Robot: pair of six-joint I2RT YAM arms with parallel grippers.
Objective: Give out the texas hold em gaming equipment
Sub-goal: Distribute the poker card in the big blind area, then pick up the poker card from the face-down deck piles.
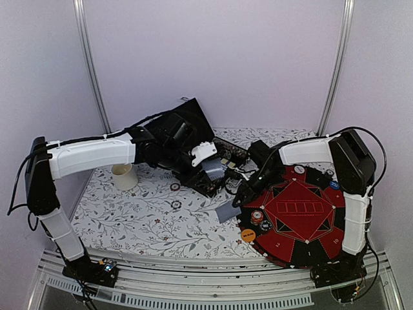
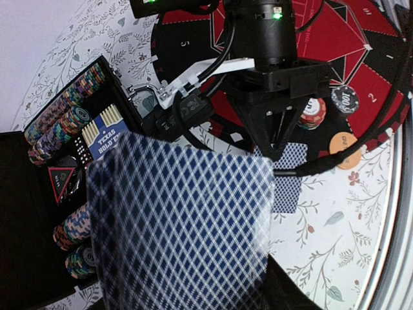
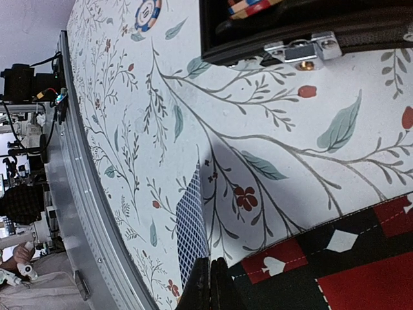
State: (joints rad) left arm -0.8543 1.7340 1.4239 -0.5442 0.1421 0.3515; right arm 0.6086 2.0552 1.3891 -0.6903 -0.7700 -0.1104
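My left gripper [image 1: 211,165] is shut on a stack of playing cards [image 2: 181,219] with blue diamond backs, held over the open black case [image 1: 193,145]. The stack covers the lower middle of the left wrist view and hides the fingers. My right gripper [image 3: 211,284] is shut on the edge of a single card [image 3: 192,232], which hangs just above the cloth at the left rim of the round red and black poker mat [image 1: 303,248]. That card also shows in the top view [image 1: 226,211]. On the mat lie chip stacks [image 1: 258,217], an orange button [image 1: 248,236], a white button [image 1: 299,169] and a blue button [image 1: 334,184].
The case holds rows of chips [image 2: 64,110] and a card box [image 2: 106,132]. A cream cup [image 1: 124,175] stands at the left on the floral cloth. Two loose chips [image 1: 175,186] lie near the table's middle. The metal table rail [image 1: 193,274] runs along the near edge.
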